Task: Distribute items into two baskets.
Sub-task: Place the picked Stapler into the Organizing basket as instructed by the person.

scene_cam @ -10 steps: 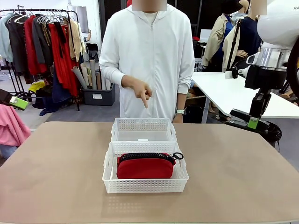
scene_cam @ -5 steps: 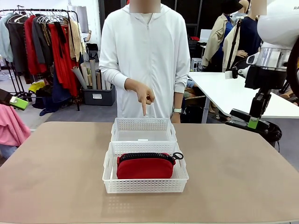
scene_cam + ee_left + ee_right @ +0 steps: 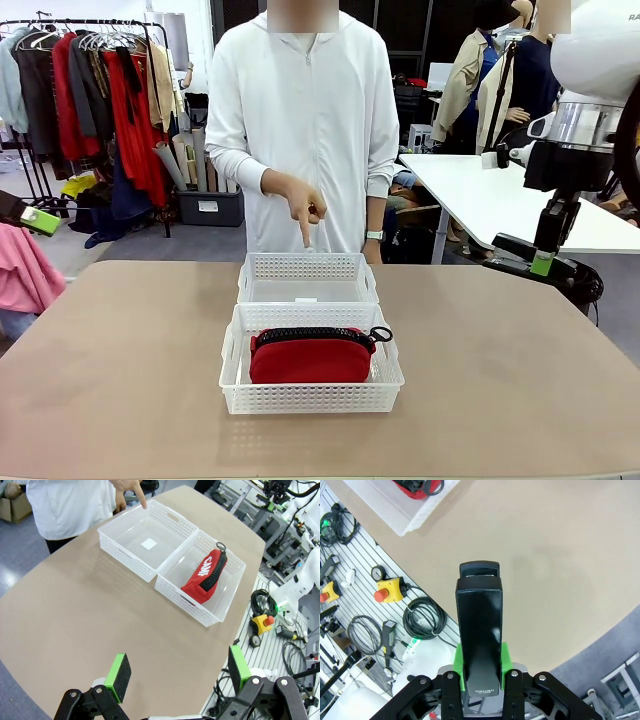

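The left hand [image 3: 177, 672] hangs spread and empty. On the table [image 3: 120, 370], the red pouch [image 3: 310, 358] fills the near basket [image 3: 232, 372]; a person's finger [image 3: 305, 235] points at the bare far basket [image 3: 244, 280]. The right hand [image 3: 480, 667] pinches the black stapler [image 3: 479, 640], likely bound there.

Clothes rack [image 3: 90, 90] behind; yellow emergency-stop box [image 3: 387, 587] beside coiled cables [image 3: 422, 617].

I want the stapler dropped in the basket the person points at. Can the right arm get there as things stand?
Probably yes. The right gripper, shut on the black stapler, hangs off the table's right edge. The far basket holds no items and is open from above; the person's hand hovers over its far rim.
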Tool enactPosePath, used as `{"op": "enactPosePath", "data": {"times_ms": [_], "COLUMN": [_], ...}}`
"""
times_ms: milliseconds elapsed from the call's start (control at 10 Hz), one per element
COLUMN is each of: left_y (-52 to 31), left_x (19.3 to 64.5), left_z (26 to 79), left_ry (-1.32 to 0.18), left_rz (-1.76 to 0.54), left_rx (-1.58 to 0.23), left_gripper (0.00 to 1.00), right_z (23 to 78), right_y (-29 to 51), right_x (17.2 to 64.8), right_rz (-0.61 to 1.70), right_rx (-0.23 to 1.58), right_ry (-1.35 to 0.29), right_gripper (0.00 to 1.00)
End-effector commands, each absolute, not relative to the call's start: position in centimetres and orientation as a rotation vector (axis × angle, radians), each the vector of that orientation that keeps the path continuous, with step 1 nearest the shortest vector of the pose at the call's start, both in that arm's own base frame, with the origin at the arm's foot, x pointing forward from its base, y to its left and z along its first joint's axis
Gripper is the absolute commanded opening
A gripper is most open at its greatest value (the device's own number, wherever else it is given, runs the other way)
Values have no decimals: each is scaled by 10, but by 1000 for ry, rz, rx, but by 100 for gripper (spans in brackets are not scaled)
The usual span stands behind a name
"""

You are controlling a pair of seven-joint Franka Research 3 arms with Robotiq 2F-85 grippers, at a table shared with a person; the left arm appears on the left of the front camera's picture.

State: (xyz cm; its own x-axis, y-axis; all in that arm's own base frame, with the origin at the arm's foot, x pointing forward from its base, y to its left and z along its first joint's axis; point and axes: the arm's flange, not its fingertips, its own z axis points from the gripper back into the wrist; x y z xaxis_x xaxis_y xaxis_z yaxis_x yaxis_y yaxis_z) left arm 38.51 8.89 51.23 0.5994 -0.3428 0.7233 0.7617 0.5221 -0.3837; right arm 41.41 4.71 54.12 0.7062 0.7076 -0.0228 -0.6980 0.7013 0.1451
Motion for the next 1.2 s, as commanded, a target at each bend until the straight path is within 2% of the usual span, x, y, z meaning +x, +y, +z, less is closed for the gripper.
{"op": "enactPosePath", "data": {"times_ms": [0, 1100], "left_y": [89, 89], "left_x": [384, 384], "left_z": [513, 513], "left_ry": [-631, -631], "left_rz": [-720, -720], "left_rx": [-761, -761], "left_gripper": [100, 100], "right_z": [542, 524], "right_y": [47, 142], "right_x": [413, 470], "right_rz": [778, 843], "right_rx": [125, 74], "right_ry": [63, 100], "right_gripper": [0, 0]}}
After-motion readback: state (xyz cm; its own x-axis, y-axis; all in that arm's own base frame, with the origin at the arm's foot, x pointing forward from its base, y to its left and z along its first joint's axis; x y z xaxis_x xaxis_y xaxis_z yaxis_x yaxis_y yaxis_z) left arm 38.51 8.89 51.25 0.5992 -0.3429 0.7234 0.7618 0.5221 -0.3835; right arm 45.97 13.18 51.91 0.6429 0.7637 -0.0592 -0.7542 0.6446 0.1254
